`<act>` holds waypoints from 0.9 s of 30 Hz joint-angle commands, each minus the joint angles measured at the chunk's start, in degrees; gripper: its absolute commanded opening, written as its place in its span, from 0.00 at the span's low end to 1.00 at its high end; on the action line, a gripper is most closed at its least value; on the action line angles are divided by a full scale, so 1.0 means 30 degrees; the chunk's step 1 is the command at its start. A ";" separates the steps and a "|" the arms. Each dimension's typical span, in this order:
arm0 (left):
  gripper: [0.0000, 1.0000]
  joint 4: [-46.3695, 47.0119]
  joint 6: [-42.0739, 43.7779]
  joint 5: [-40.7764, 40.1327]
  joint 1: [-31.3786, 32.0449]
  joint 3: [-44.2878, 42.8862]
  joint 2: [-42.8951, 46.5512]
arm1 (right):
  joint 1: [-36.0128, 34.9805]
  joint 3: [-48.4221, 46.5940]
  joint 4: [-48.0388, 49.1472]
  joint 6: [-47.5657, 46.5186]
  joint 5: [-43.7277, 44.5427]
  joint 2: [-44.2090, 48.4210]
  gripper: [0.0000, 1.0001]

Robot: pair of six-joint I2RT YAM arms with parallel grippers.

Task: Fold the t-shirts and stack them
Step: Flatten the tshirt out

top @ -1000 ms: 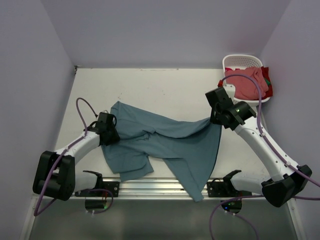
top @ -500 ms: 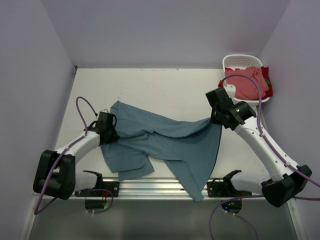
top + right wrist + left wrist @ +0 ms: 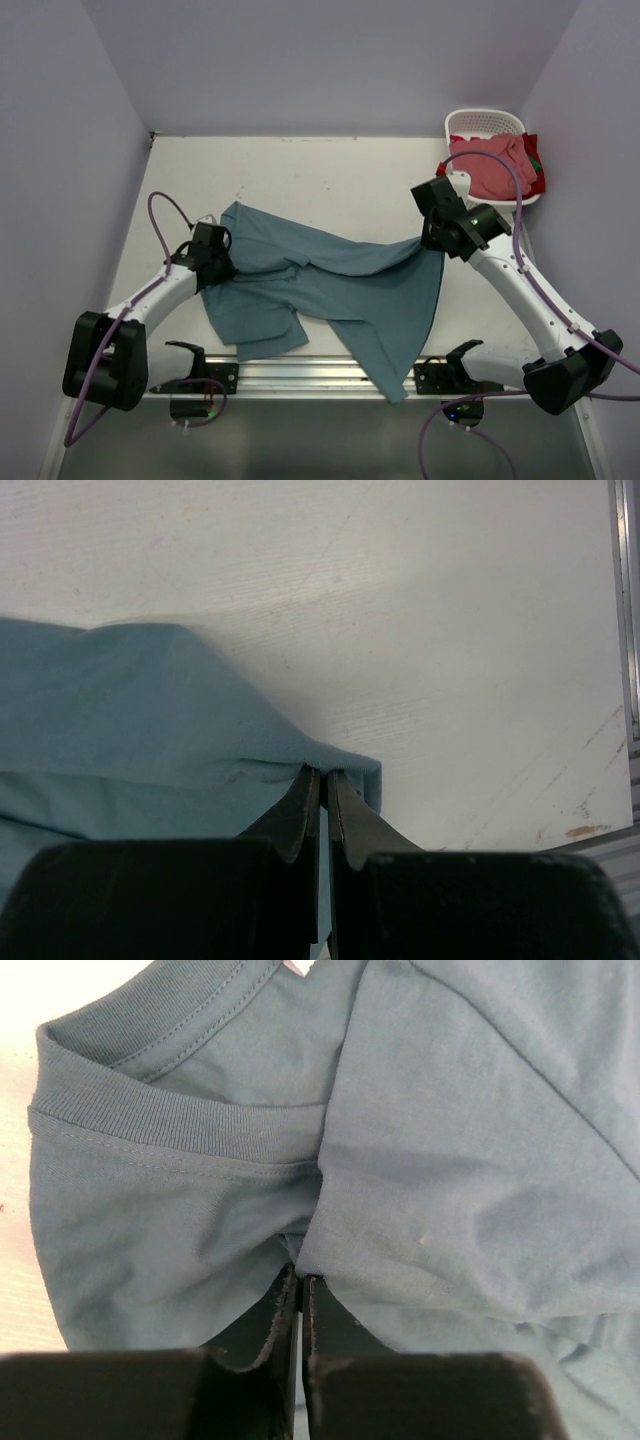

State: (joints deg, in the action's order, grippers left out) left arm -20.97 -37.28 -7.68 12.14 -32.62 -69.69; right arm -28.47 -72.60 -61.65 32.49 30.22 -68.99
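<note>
A teal-blue t-shirt (image 3: 330, 285) lies crumpled across the table, one end hanging over the near rail. My left gripper (image 3: 218, 262) sits at its left edge by the ribbed collar (image 3: 180, 1120) and is shut on a pinch of the cloth (image 3: 298, 1260). My right gripper (image 3: 432, 243) is shut on the shirt's right corner (image 3: 325, 770), holding it well above the table. A salmon pink-red t-shirt (image 3: 495, 165) lies bunched in the white basket (image 3: 485, 122) at the back right.
The white table (image 3: 330, 175) has pale walls on three sides. A metal rail (image 3: 300, 372) runs along the near edge between the arm bases. A purple cable (image 3: 165, 215) loops beside the left arm.
The left gripper has closed on the shirt's cloth near the collar. The right arm and the shirt's lie stay the same.
</note>
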 commanded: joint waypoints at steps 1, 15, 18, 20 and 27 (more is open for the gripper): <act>0.00 -0.0011 0.0472 -0.0164 0.0025 -0.0932 0.0525 | 0.0114 0.0146 0.0510 -0.0137 -0.0082 0.0409 0.00; 0.00 -0.4637 0.1379 0.0569 0.0025 -0.8572 0.4506 | 0.0173 -0.0877 0.0481 -0.0370 0.0533 0.0878 0.00; 0.00 -0.5839 0.1818 0.0277 0.0025 -1.1677 0.4715 | 0.0173 -0.1960 0.0481 -0.0605 0.0796 0.0878 0.00; 0.00 -0.6540 0.2112 0.0130 0.0025 -1.3839 0.4540 | 0.0144 -0.3043 0.0539 -0.0898 0.1059 0.0820 0.00; 0.00 -0.7394 0.3283 -0.1275 0.0025 -1.9735 0.3574 | 0.0173 -0.7465 0.1212 -0.2447 0.1675 0.0527 0.00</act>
State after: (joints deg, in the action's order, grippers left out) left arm -40.88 -30.76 -8.51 12.16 -84.99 -57.89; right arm -28.32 -89.19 -61.21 28.77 32.08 -67.96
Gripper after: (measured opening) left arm 0.012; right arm 0.026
